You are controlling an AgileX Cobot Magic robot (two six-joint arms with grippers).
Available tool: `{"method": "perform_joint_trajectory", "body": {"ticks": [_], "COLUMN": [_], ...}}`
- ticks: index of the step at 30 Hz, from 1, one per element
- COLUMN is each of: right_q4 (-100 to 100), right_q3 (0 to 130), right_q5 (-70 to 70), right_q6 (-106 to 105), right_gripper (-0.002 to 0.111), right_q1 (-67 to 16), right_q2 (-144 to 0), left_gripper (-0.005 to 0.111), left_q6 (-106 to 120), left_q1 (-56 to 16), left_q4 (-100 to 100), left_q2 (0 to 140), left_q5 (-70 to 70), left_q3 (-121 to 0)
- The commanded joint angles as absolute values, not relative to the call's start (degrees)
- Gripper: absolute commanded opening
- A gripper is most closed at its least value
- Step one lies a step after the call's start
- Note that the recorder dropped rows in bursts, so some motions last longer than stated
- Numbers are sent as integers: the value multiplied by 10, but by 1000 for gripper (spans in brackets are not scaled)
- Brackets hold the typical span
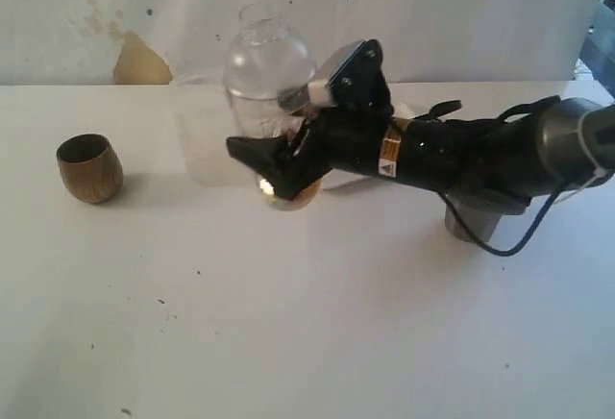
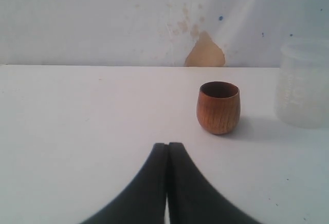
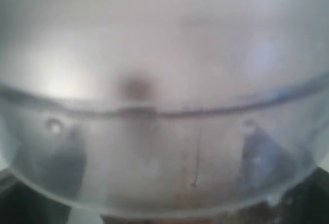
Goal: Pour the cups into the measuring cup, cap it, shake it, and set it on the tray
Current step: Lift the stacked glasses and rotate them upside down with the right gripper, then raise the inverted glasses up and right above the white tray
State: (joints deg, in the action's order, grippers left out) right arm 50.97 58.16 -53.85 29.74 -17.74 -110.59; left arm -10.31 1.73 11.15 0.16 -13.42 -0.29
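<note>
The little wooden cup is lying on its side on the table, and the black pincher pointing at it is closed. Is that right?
Not quite. The wooden cup is standing upright on the table, not lying on its side; the left wrist view shows its open mouth facing up. The left gripper pointing at it is closed, as you said.

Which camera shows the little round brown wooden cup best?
The left wrist view: the small rounded brown wooden cup stands upright, close and sharp, its grain and dark opening showing. The exterior view shows it too, smaller, off at the left. The right wrist view shows none of it, only the blurry clear plastic measuring cup up close.
</note>
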Motion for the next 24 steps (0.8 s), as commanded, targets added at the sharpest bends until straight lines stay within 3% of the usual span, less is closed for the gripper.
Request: {"method": "perform_joint_trajectory", "body": {"ticks": [1, 6, 13, 18, 21, 24], "right_q4": [507, 368, 533, 449, 386, 452], "right_q3": [589, 596, 579, 599, 606, 606], "right_q5": [-591, -561, -584, -557, -522, -529], "right_q6": [257, 242, 311, 246, 227, 272], "right_gripper": [0, 0, 0, 0, 0, 0], "right_q1": [-247, -232, -212, -255, -228, -197], "right_q2": [-1101, -1105, -1105, -1105, -1105, -1105], "left_gripper": [0, 0, 0, 0, 0, 0], "left_q6": [-103, -103, -103, -103, -103, -103], "left_q1": [16, 16, 16, 16, 16, 16], "left_q4": [112, 112, 112, 112, 112, 112], "left_q2": [0, 0, 0, 0, 0, 0], "left_q5": [-134, -134, -134, -134, -134, -134], "left_q3": [0, 0, 0, 0, 0, 0]}}
